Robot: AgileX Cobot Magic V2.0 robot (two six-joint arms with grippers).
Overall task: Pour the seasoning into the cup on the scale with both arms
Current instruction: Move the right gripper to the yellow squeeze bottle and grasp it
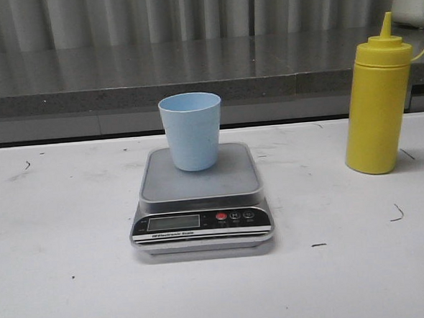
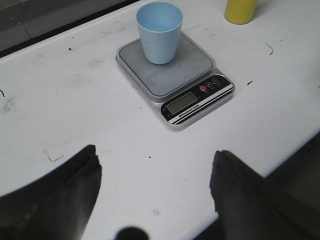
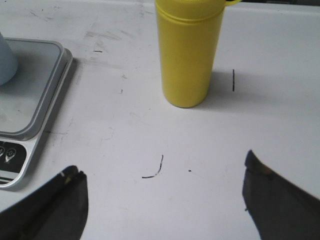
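Seasoning (image 1: 378,105) nozzle shows only in front view; wrist views crop it.

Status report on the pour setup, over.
Both jaws open, empty. Tall yellow plastic squeeze bottle upright right of steel-topped digital scale, untouched. Pale blue plastic tumbler on platform. Nothing blocking.

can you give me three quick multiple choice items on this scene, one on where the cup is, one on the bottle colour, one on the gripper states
1. Where does the pale blue cup stand?
A. on the scale platform
B. on the table beside it
C. on the rear shelf

2. What colour is the squeeze bottle?
A. red
B. yellow
C. white

3. How are the left gripper and right gripper?
A. both shut on the bottle
B. one holds the cup
C. both open, empty

Answers: 1 A, it rests on the grey platform; 2 B, its body is yellow throughout; 3 C, the fingers are spread over bare table.
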